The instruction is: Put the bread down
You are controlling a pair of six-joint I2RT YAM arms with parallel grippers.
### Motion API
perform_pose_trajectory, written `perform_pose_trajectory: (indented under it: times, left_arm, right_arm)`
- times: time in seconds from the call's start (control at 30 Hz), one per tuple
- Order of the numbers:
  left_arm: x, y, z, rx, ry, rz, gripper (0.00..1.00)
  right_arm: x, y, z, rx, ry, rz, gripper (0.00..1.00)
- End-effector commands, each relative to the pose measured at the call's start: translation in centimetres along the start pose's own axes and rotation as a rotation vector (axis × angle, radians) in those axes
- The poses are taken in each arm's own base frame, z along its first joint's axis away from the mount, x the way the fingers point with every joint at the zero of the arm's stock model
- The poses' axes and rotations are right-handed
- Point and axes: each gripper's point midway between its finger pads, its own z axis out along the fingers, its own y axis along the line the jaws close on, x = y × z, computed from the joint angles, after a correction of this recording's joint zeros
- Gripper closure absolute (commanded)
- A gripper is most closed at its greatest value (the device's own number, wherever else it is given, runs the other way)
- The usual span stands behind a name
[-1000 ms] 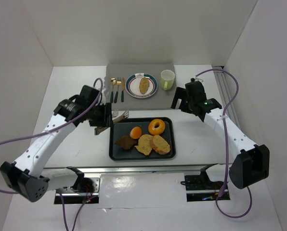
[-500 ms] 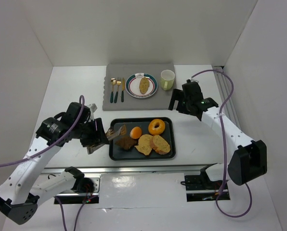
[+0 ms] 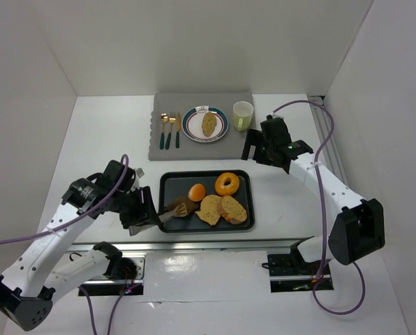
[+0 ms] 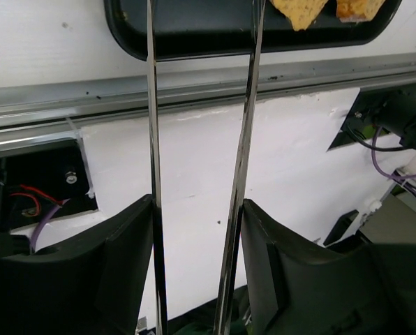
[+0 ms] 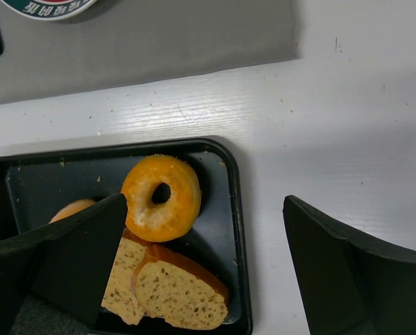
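The left end effector (image 3: 144, 213) sits at the lower left of the overhead view, just off the left edge of the black tray (image 3: 167, 183). It is partly open, holding a pair of metal tongs (image 3: 167, 211). In the left wrist view the two bright tong arms (image 4: 152, 139) run up between the dark fingers (image 4: 117, 244) toward the tray rim (image 4: 194, 28), and their tips lie outside the top of the frame.

From overhead the tong tips reach a dark brown piece of bread (image 3: 187, 208) in the lower left part of the tray. I cannot tell whether they pinch it. Beside it lie an orange bun (image 3: 197, 192), a doughnut (image 3: 227, 184) and two pale bread slices (image 3: 222, 209) that overlap at the tray's lower right.

Above the tray in the frame, a grey mat (image 3: 166, 150) carries cutlery (image 3: 169, 129), a plate (image 3: 192, 124) with one piece of bread (image 3: 209, 124) on it, and a pale cup (image 3: 243, 115).

The right end effector (image 3: 253, 146) hangs over the white worktop (image 3: 103, 139) at the upper right of the tray. Its fingers (image 5: 75, 258) are spread wide and hold nothing. The right wrist view looks down past them on the doughnut (image 5: 160, 197) and slices (image 5: 173, 289).
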Motion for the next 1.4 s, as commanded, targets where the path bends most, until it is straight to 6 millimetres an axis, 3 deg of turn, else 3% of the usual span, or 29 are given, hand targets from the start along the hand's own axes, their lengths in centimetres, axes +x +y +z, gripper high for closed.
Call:
perform_pose_trajectory:
  times: [0.0, 0.13, 0.43, 0.6, 0.63, 0.77, 0.8, 0.83, 0.9, 1.03, 1.1, 1.23, 1.33, 1.37]
  left_arm:
    - [0.3, -1.7, 0.4, 0.107, 0.017, -0.008, 0.38]
    - [-0.8, -2.2, 1.1, 0.148, -0.016, 0.011, 0.38]
    - [-2.9, -0.8, 1.3, 0.07, -0.101, 0.031, 0.4]
    - [-3.5, -1.3, 0.9, 0.092, -0.112, 0.043, 0.62]
    - [-3.5, -1.5, 0.5, 0.096, -0.117, 0.045, 0.72]
    - [-5.1, -1.5, -2.1, 0.042, -0.192, 0.061, 0.82]
    - [-6.0, -1.2, -3.0, -0.001, -0.24, 0.077, 0.84]
    - [-7.4, -2.1, -5.0, 0.0, -0.305, 0.077, 0.84]
    - [-9.0, -2.5, -6.9, -0.031, -0.376, 0.135, 0.84]
    - [-13.1, -4.9, -9.0, -0.042, -0.461, 0.217, 0.86]
    - [-15.0, -5.8, -7.8, -0.041, -0.463, 0.218, 0.88]
    - [-21.4, -10.9, -7.1, 0.12, -0.619, 0.219, 0.88]
    - [-24.7, -12.6, -4.9, 0.149, -0.634, 0.175, 0.88]
    - [-26.4, -13.2, -5.0, 0.165, -0.676, 0.162, 0.88]
  right_arm:
    - [-2.2, 1.8, -0.3, -0.051, -0.065, -0.012, 0.0]
    - [-1.9, 1.6, -0.2, -0.047, -0.057, -0.013, 0.0]
    - [-1.9, 1.6, -0.2, -0.047, -0.057, -0.004, 0.0]
    - [-1.6, 2.1, 0.1, -0.06, -0.049, -0.011, 0.0]
    - [-1.6, 2.1, 0.1, -0.06, -0.049, -0.011, 0.0]
    - [-1.8, 2.2, 0.2, -0.06, -0.049, -0.011, 0.0]
    - [-1.8, 2.2, 0.2, -0.06, -0.049, -0.011, 0.0]
    - [-1.8, 2.2, 0.2, -0.06, -0.049, -0.011, 0.0]
    - [-1.8, 2.3, 0.2, -0.061, -0.049, -0.002, 0.0]
    - [-1.6, 2.6, 0.2, -0.067, -0.046, -0.008, 0.0]
    - [-1.4, 2.4, 0.1, -0.066, -0.045, -0.009, 0.0]
    - [-1.5, 2.3, 0.1, -0.057, -0.05, -0.008, 0.0]
    - [-1.4, 2.0, -0.2, -0.044, -0.047, -0.009, 0.0]
    - [-1.4, 2.0, -0.2, -0.044, -0.047, -0.009, 0.0]
